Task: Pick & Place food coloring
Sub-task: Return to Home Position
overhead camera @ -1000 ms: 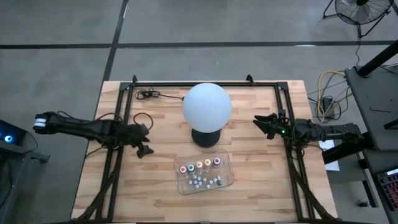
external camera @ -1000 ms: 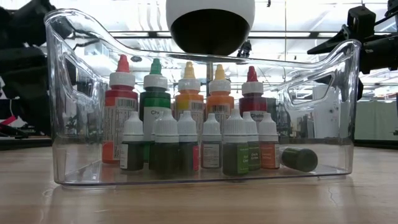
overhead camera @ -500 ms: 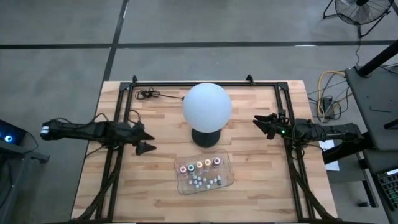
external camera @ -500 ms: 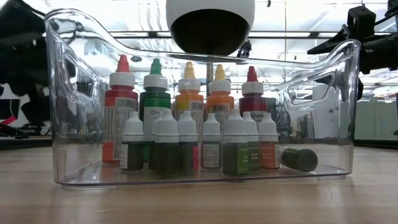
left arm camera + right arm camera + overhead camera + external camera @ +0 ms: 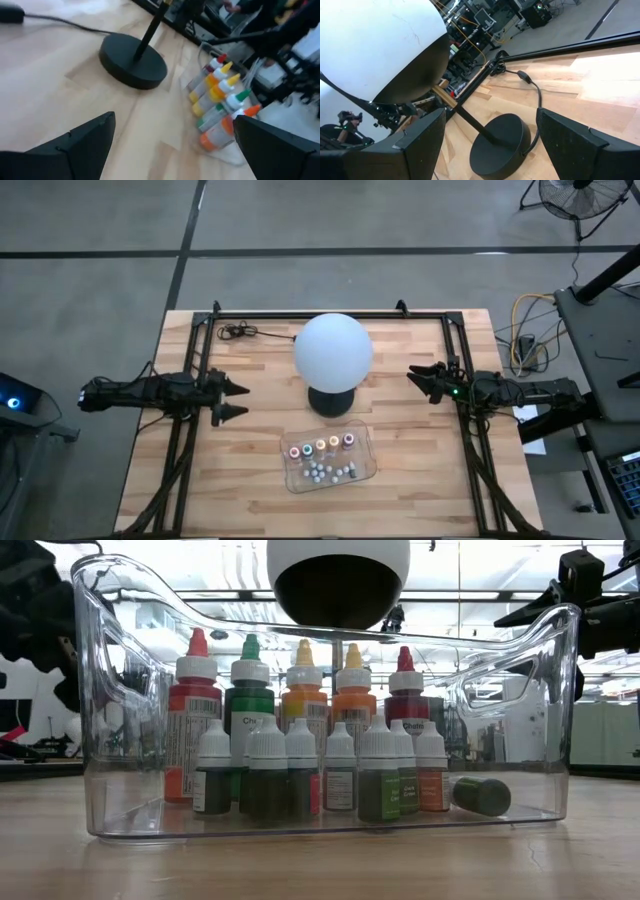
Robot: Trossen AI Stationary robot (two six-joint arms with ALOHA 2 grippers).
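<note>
The food coloring bottles [image 5: 323,459] stand on their bases in a clear plastic tray [image 5: 370,470] near the table's near edge. In the low view the bottles [image 5: 320,755] form a taller back row with coloured tips and a shorter white-capped front row, and one dark bottle [image 5: 481,795] lies on its side. My left gripper [image 5: 238,400] hovers open to the left of the tray, pointing toward the table's right; in its wrist view [image 5: 173,120] the bottles [image 5: 220,97] lie ahead. My right gripper [image 5: 418,380] waits open right of the lamp [image 5: 491,114].
A lamp with a white globe [image 5: 333,348] stands on a black round base [image 5: 333,402] at the table's middle, just beyond the tray. Its cable [image 5: 240,332] runs to the far left corner. Black frame rails [image 5: 185,450] line both sides of the wooden table [image 5: 260,500].
My left arm has swung round, and its gripper has turned from slanting toward the near edge to pointing level toward the table's right. It has risen and shifted a little toward the far edge. The right arm, tray and bottles have kept still.
</note>
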